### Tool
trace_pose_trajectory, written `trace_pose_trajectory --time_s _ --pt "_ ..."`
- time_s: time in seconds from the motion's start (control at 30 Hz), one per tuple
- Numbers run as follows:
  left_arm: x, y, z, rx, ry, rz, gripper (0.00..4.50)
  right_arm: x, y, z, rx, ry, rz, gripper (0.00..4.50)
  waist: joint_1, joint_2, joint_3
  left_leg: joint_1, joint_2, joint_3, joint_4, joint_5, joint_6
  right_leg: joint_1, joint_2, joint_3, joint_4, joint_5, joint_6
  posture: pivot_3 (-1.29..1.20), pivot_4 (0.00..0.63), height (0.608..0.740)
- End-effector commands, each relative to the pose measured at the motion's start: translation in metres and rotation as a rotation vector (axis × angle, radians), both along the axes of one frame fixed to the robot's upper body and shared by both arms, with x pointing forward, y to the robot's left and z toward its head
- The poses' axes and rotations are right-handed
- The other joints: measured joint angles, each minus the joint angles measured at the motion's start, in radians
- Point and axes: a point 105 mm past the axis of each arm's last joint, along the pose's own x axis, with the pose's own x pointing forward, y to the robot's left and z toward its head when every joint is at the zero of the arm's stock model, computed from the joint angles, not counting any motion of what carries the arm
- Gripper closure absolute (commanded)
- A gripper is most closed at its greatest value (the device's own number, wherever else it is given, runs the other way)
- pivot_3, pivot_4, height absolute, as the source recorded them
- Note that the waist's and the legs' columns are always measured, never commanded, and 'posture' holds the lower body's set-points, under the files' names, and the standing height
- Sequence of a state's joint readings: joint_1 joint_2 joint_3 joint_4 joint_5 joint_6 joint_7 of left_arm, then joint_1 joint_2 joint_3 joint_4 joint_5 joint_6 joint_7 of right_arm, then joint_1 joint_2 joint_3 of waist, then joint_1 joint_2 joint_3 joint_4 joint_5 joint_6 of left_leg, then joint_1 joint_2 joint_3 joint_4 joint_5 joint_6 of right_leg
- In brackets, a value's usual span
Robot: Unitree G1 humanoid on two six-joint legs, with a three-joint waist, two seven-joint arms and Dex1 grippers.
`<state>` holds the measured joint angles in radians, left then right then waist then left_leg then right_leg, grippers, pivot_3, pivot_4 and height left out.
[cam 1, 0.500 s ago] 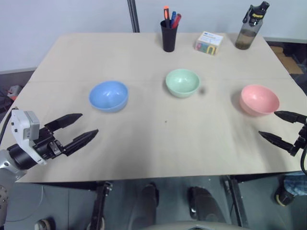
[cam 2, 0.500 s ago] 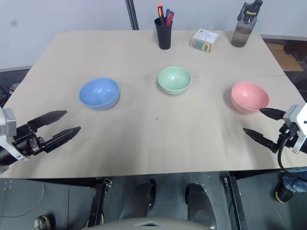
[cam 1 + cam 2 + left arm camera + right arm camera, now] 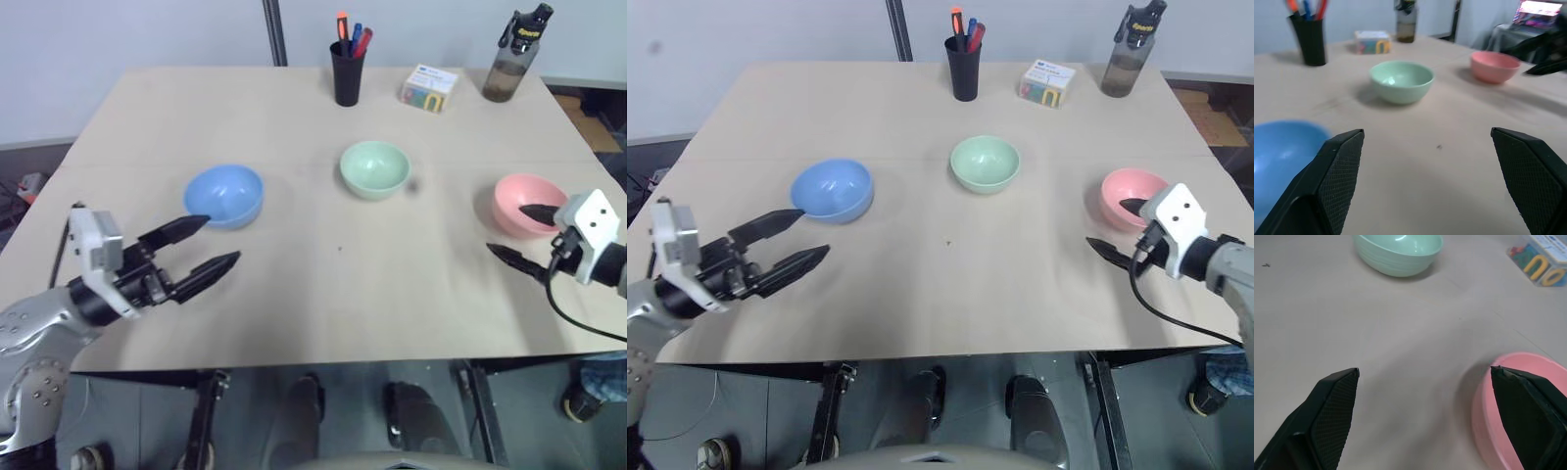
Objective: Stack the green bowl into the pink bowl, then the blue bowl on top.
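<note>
Hovering with both grippers' fingers spread wide and empty, I see my right gripper [image 3: 523, 235] beside the pink bowl [image 3: 517, 194], left gripper [image 3: 214, 243] near the blue bowl [image 3: 224, 194].

Pale wooden table [image 3: 294, 108], plain white wall [image 3: 127, 34], grey floor [image 3: 127, 421]

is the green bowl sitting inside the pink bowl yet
No, the green bowl stands alone mid-table, apart from the pink bowl.

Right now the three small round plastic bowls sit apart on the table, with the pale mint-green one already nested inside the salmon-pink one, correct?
Not quite. The small round pale mint-green plastic bowl stands alone mid-table, apart from the salmon-pink plastic bowl and the light sky-blue plastic bowl. Nothing is nested yet, as the left eye view shows.
</note>
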<state>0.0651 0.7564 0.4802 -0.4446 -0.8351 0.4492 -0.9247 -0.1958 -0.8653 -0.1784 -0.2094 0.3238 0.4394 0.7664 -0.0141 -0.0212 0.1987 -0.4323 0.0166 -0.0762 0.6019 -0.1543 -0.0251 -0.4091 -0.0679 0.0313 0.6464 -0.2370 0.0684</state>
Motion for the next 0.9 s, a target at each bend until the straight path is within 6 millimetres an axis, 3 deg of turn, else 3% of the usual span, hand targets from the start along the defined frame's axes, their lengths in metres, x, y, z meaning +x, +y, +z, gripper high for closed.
trace_pose_trajectory --time_s 0.03,0.2,0.23,0.3,0.47,0.57,0.63,0.7,0.9 --pt "-0.011 -0.044 0.014 -0.038 -0.055 -0.222 0.11 0.034 -0.010 -0.006 -0.040 -0.001 -0.145 0.00 -0.001 0.000 0.000 0.001 0.000 0.000 0.001 0.000 0.000 0.001 0.000 0.000 0.000 0.000 0.000 0.00 0.150 0.740" --pt "-0.016 -0.060 0.020 -0.066 -0.059 -0.326 0.11 0.053 -0.017 -0.021 -0.083 0.042 -0.195 0.00 -0.001 0.000 0.000 0.000 0.000 -0.001 0.000 0.000 0.000 0.000 0.002 0.000 0.000 0.004 -0.003 0.00 0.150 0.740" --pt "-0.016 -0.061 0.021 -0.066 -0.060 -0.337 0.00 0.055 -0.019 -0.023 -0.086 0.051 -0.202 0.40 -0.001 0.000 0.000 0.000 0.000 -0.001 -0.001 0.000 0.000 0.000 0.002 0.000 0.000 0.004 -0.003 0.00 0.150 0.740" --pt "-0.017 -0.062 0.021 -0.066 -0.060 -0.343 0.00 0.058 -0.022 -0.026 -0.093 0.063 -0.210 0.78 -0.003 0.000 0.000 0.000 0.000 -0.001 -0.001 0.000 0.000 0.000 0.002 0.000 0.000 0.005 -0.002 0.00 0.150 0.740" --pt "-0.015 -0.061 0.021 -0.064 -0.064 -0.330 0.00 0.064 -0.024 -0.023 -0.104 0.046 -0.210 3.11 -0.005 0.000 0.000 0.000 0.000 0.000 0.000 0.000 0.000 0.000 0.002 0.001 0.001 0.004 -0.003 0.00 0.150 0.740" --pt "-0.016 -0.062 0.021 -0.070 -0.064 -0.323 0.00 0.064 -0.021 -0.020 -0.110 0.033 -0.200 4.27 -0.005 0.000 0.000 0.000 0.001 -0.001 0.001 0.000 0.000 0.000 0.003 0.001 0.001 0.004 -0.003 0.00 0.150 0.740" --pt "-0.016 -0.061 0.020 -0.072 -0.063 -0.316 0.00 0.063 -0.014 -0.018 -0.118 0.018 -0.167 4.46 -0.005 0.000 0.000 0.000 0.001 -0.001 0.001 0.000 0.000 0.000 0.003 0.001 0.001 0.004 -0.003 0.00 0.150 0.740" --pt "-0.016 -0.060 0.019 -0.072 -0.064 -0.303 0.00 0.057 0.005 -0.014 -0.130 -0.002 -0.061 4.46 -0.006 0.000 0.000 0.000 0.001 0.000 0.001 0.000 0.000 0.000 0.003 0.001 0.001 0.004 -0.003 0.00 0.150 0.740" --pt "-0.013 -0.051 0.018 -0.081 -0.062 -0.251 0.00 -0.008 0.117 -0.022 -0.017 0.104 0.440 4.46 -0.009 0.000 0.000 0.001 0.003 -0.001 0.000 0.000 0.000 0.000 0.005 0.001 0.002 0.004 -0.002 0.00 0.150 0.740"
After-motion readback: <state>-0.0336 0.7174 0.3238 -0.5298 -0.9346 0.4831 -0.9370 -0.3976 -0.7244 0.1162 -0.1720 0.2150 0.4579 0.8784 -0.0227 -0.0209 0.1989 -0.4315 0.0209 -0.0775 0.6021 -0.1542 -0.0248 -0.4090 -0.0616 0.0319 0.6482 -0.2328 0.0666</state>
